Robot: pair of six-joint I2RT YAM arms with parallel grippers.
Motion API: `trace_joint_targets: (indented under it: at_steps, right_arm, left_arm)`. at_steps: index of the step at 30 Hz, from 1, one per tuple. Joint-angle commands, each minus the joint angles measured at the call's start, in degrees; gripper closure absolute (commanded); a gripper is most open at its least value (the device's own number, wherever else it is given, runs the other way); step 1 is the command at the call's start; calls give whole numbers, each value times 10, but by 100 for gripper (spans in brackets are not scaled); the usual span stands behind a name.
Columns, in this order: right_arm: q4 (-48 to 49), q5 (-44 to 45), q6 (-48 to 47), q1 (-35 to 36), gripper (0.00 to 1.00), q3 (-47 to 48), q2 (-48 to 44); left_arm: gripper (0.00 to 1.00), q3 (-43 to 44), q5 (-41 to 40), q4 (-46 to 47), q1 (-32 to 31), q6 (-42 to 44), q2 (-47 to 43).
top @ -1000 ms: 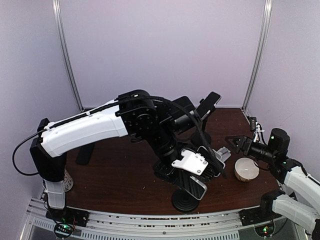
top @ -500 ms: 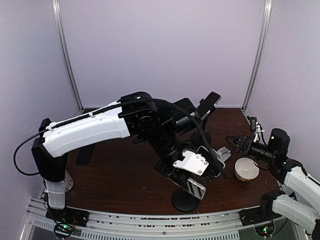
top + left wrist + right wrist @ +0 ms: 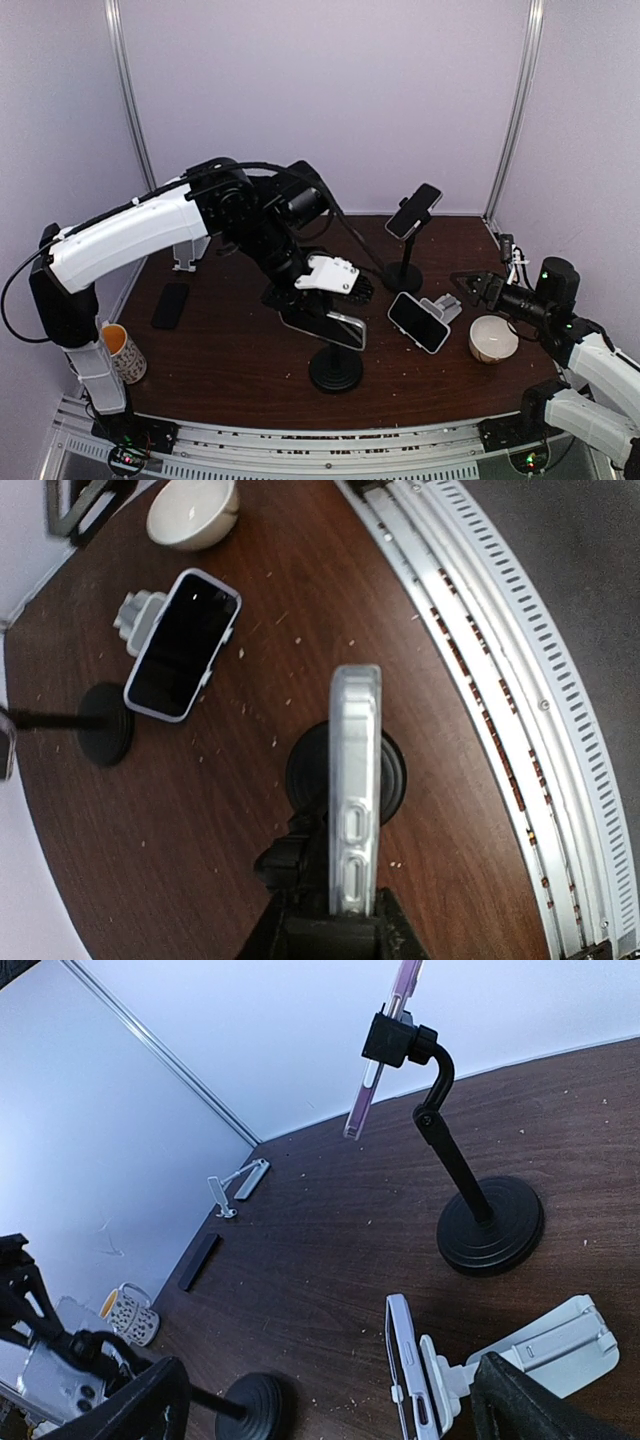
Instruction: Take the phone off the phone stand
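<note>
Tipping of the phone stand (image 3: 336,369) is the danger, for the left gripper (image 3: 345,905), pinching the phone (image 3: 355,750) at the top of the stand, could drag it along

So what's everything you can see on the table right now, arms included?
Black stands: two; near black stand front centre, far black stand behind it.
White stands: two; right white stand right of centre, back white stand far left, empty.
Phones: four; clear-cased phone on the near black stand, purple-cased phone on the far black stand, white-cased phone on the right white stand, black phone flat at left.
Bowl: one, cream, right side.
Mug: one, white patterned, front left.
Table: one, dark brown.
Left claw: closed on the clear-cased phone.
Right claw: open, empty, near the bowl.
</note>
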Motion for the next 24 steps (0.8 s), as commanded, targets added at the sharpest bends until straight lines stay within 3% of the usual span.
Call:
trace_joint_targets:
  at_steps: [1,9,17,20,24]
  right_arm:
    - [27,8,7,4,0,-2,4]
    - [46,6,8,14,0,6,33]
    - [27,34,-26,68,2,32,64]
    - [37,56,-14,101,8,46,91]
    - [77,83,30,149,26,66,149]
  left_arm:
    - [98,-5,-1,54,55,-25,-65]
    - [100,-43,-54,99,123,-67,-78]
    - [100,-91,-31,161,177,-116,-77]
    - [100,-92,-3,165,190,-124,-72]
    - [100,-108,31,183,199,-132,-60]
